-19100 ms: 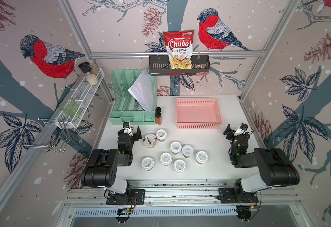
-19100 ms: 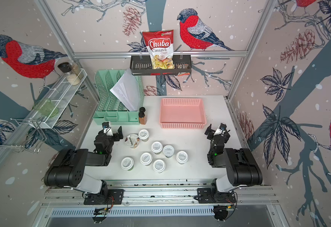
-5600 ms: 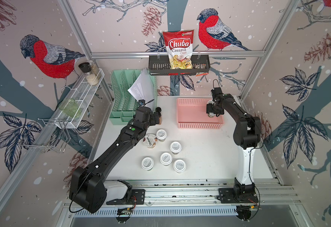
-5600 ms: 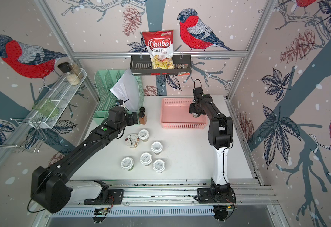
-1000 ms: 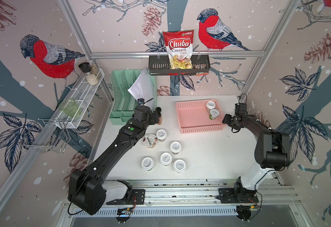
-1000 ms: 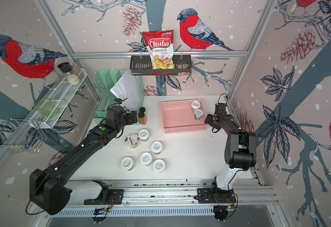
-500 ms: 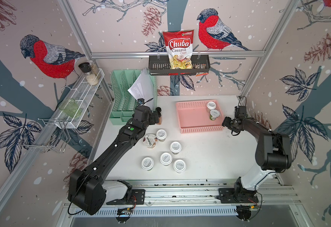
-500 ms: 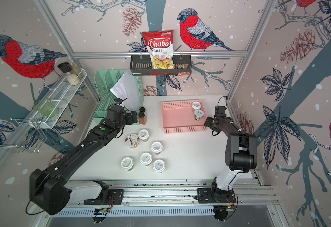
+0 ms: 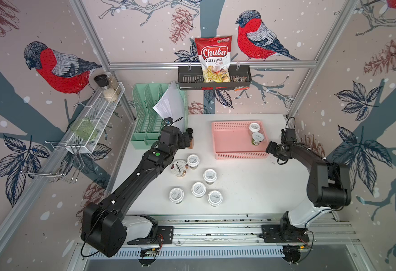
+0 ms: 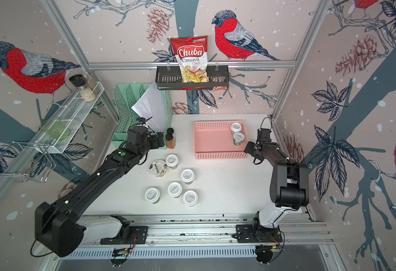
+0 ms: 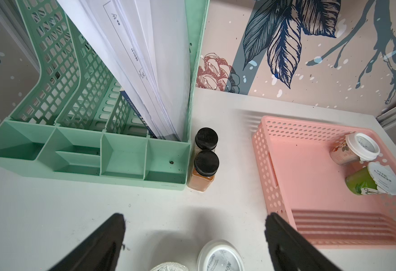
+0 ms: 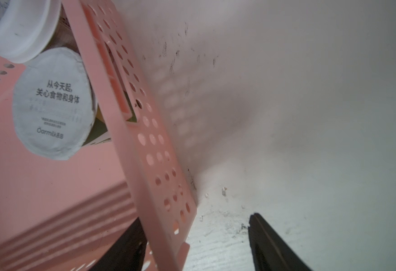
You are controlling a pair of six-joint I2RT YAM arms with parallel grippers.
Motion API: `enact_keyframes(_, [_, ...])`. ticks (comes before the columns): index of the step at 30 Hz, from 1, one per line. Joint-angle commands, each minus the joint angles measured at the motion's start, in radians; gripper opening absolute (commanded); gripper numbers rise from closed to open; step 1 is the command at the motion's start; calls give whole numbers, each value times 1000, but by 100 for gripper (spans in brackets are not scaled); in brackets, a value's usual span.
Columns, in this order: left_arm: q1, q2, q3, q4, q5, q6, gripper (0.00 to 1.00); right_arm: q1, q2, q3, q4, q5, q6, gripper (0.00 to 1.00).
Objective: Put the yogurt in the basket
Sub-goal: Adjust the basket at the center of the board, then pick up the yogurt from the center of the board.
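- Left gripper (image 11: 194,219): jaws apart, empty, high above the table, well away from two orange-brown black-capped spice bottles (image 11: 204,169).
- Five clear white-lidded yogurt jars (image 9: 198,188) and white-and-brown Chobani cup (image 9: 179,167) stand mid-table; bare white tabletop (image 9: 251,187) to their right.
- Salmon-pink perforated plastic basket (image 9: 239,155): two jars (image 9: 258,138) against right wall, rest bare.
- Right gripper (image 12: 197,218): jaws apart, empty, straddling that wall.

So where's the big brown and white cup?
In both top views the wide white-and-brown yogurt cup sits on the white table, beside a small white-lidded jar, by the left arm.
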Motion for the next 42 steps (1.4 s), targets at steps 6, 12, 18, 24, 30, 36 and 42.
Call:
enact_keyframes(6, [2,-3,0,19,-3,8,96,9,-95,77,-81,35,-12,70])
enact_keyframes(12, [2,8,0,13,-36,-14,96,166,-225,148,-156,96,-37,73])
enact_keyframes(18, [32,60,48,-68,-81,-54,96,530,-218,169,-169,145,-16,79])
enact_keyframes(24, [63,85,61,-87,-76,-59,96,822,-70,277,-243,148,-79,89])
enact_keyframes(30, [67,77,40,-69,-80,-55,96,917,15,308,-259,101,-138,100])
enact_keyframes(36, [66,67,37,-64,-88,-44,96,986,106,332,-293,123,-156,100])
enact_keyframes(42, [68,64,37,-61,-75,-44,96,1014,118,326,-294,117,-139,100])
